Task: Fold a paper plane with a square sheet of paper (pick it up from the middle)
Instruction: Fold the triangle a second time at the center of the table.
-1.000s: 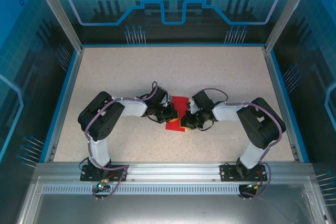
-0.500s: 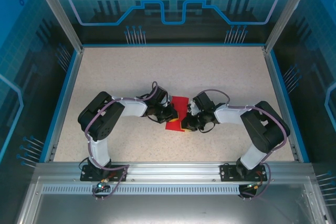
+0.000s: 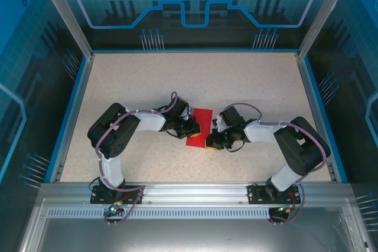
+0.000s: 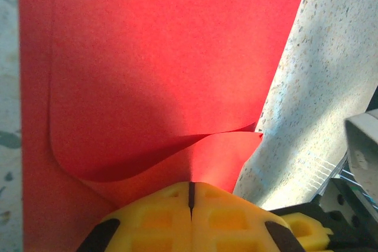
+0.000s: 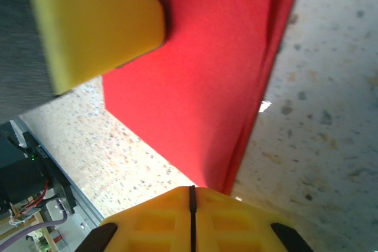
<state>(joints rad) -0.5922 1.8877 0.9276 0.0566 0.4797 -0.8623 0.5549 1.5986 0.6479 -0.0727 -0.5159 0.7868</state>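
The square sheet of paper (image 3: pixel 201 124) is bright red, folded into a narrow upright strip at the table's middle between both grippers. In the left wrist view its upper layer (image 4: pixel 153 57) curls up off a lower flap that runs into the tip of my left gripper (image 4: pixel 191 184), which is shut and pinching that flap. From above, the left gripper (image 3: pixel 194 128) sits at the strip's left edge. My right gripper (image 3: pixel 209 142) is shut at the strip's near right corner; its tip (image 5: pixel 192 188) meets the folded paper edge (image 5: pixel 207 87). A left finger (image 5: pixel 94 22) rests on the paper.
The speckled beige table (image 3: pixel 142 81) is ringed by a blue rim (image 3: pixel 74 110) and glass walls. Both arms bend inward from their bases (image 3: pixel 195 193) on the aluminium rail at the near edge.
The right arm's elbow has swung to the right and its gripper has slid slightly right and nearer along the paper's edge. The left arm has stayed put.
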